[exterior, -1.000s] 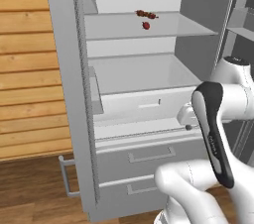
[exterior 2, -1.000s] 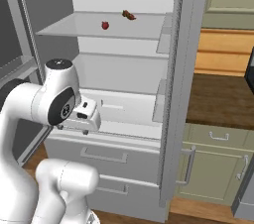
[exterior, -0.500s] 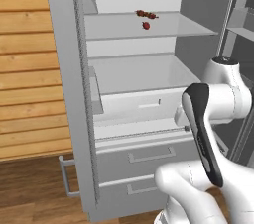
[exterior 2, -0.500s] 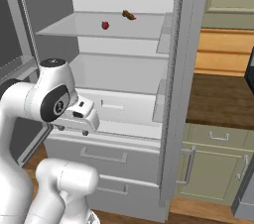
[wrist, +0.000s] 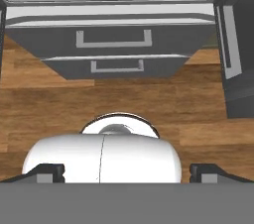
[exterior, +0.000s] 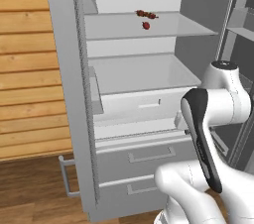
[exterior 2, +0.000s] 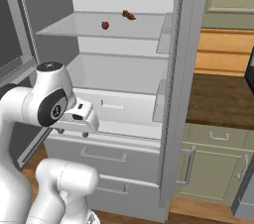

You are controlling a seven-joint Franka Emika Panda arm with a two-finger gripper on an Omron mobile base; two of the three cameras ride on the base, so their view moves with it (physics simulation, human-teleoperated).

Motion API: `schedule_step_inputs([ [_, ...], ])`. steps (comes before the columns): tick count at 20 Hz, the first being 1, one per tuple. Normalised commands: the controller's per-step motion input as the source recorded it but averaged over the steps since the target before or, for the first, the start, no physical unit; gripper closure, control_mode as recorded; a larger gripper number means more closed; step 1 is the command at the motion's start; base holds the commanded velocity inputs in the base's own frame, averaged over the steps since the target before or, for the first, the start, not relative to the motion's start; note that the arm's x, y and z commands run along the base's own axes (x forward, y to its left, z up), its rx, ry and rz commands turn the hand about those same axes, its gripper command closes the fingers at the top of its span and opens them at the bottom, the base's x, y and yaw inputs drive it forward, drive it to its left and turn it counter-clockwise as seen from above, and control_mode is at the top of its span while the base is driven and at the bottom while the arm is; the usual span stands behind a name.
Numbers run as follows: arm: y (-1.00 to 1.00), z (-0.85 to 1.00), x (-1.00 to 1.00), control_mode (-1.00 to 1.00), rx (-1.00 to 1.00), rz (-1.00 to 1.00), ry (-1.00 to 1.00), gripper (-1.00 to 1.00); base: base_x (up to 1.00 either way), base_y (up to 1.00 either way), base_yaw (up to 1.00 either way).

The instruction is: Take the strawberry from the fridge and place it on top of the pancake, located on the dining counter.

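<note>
The fridge [exterior: 74, 94] stands with its doors open. On its upper grey shelf lies the tiny red strawberry [exterior: 146, 26] [exterior 2: 105, 25], just in front of a dark red-brown strip of food [exterior 2: 129, 15]. My gripper [exterior 2: 73, 131] hangs low in front of the lower drawers, well below the strawberry's shelf, and points down. In the hand view my gripper [wrist: 127, 172] is open, its fingertips [wrist: 45, 171] far apart with nothing between them, over the wooden floor. The pancake and the dining counter are out of view.
An empty white bin [exterior: 134, 77] sits below the shelf, with two handled drawers [wrist: 113, 39] under it. The open doors [exterior 2: 176, 84] flank the arm on both sides. A dark counter top over pale green cabinets [exterior 2: 218, 101] lies to the right.
The arm has folded back a little and the hand has dropped slightly lower in front of the drawers. The jaws stay open and the strawberry has not moved.
</note>
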Motion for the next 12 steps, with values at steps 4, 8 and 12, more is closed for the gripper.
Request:
schedule_step_inputs([
  [4, 0.0, 0.0, 0.0, -1.0, 0.0, 0.0, 0.0, -1.0, 0.0, 0.0, 0.0],
  [8, 0.0, 0.0, 0.01, 1.0, 0.0, 0.0, 0.0, -1.0, 0.13, 0.0, 0.0],
  [12, 0.0, 0.0, 0.0, 1.0, 0.0, 0.0, 0.0, -1.0, 0.45, 0.0, 0.0],
])
